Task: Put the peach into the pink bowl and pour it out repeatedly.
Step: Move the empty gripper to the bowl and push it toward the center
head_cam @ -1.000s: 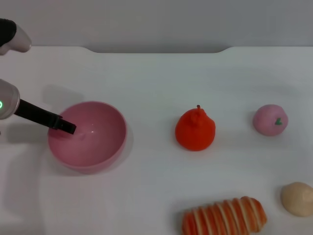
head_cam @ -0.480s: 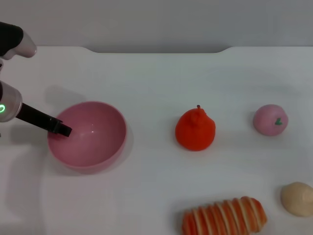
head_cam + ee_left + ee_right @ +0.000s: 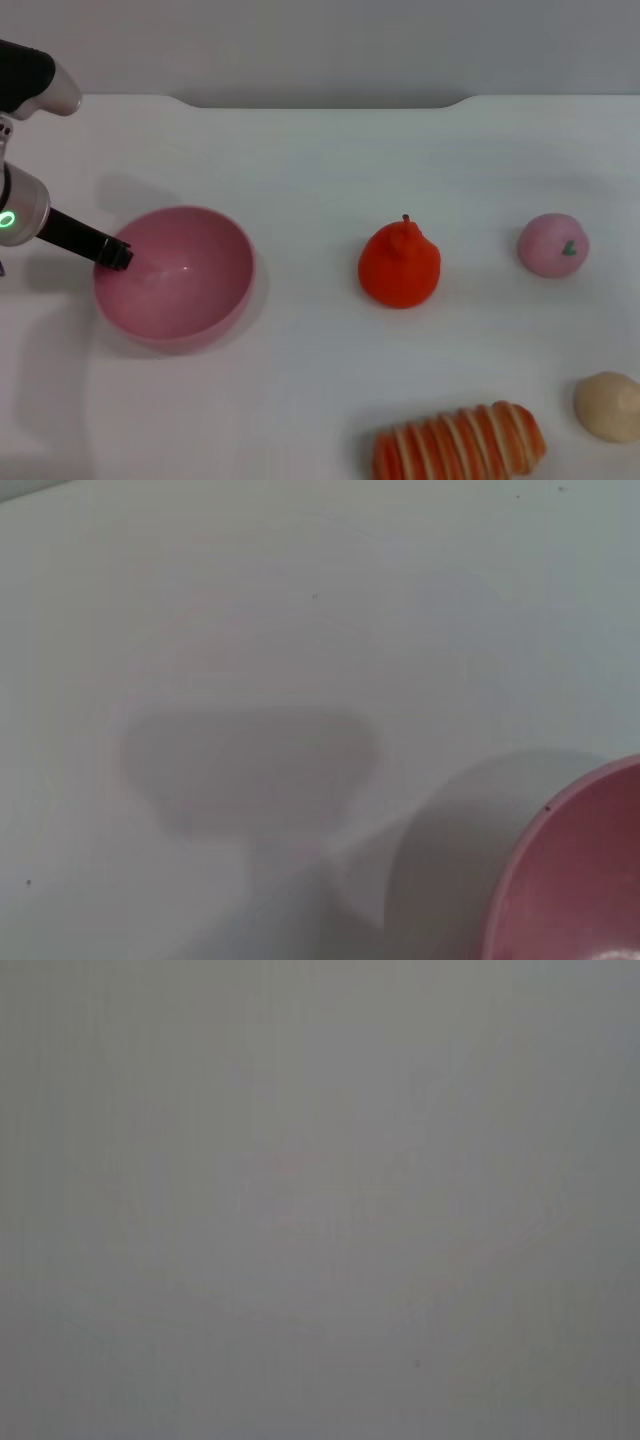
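One peach (image 3: 552,244), one pink bowl (image 3: 190,300)

Striped bread (image 3: 459,441) and beige ball (image 3: 608,405) cropped at edge (head view); left end effector (image 3: 120,256) finger spacing unreadable.

We look down on a white tabletop (image 3: 320,150), smooth and matte, filling nearly the whole head view. Its far edge runs straight across the top, with a shallow recess cut into the middle and rounded corners at either end of that notch. Beyond the edge we see a plain grey wall (image 3: 330,45), without marks or fittings. The light is soft and even, coming from above; we find only faint, blurred shadows lying on the white surface.
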`<state>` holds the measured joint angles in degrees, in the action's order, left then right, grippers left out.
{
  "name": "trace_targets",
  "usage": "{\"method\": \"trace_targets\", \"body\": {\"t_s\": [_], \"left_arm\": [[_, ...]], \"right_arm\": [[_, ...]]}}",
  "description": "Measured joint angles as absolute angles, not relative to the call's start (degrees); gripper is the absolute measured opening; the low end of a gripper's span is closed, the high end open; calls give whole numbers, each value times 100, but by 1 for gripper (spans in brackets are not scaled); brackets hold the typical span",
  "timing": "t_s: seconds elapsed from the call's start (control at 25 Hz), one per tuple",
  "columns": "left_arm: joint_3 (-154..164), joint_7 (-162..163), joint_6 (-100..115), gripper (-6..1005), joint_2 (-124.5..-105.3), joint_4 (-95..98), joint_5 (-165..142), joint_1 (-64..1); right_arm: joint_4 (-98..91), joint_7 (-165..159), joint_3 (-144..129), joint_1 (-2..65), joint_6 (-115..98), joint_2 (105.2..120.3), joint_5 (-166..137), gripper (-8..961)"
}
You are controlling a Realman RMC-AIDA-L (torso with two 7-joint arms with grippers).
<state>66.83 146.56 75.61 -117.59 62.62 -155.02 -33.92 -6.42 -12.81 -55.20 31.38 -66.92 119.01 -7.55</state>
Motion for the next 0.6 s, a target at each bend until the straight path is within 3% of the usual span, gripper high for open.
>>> {"method": "trace_targets", "body": {"t_s": [0.08,0.44,0.6], "left_arm": [[6683,14655,7545,85,-11759,6265,-15504,-3393],[6679,14613,7426,55,-11744,6295,-15544,-3377],[6679,14585,7380,55,-11741,6338,-15550,-3351]], "right_arm": [[-642,-1321,-5519,3137,-6687,11901,-755,434],[-733,-1736,-5760,3109,-6720,11892,-783,435],[-1637,-3606,-6358,2722,-6890,11777,-1562,435]]}}
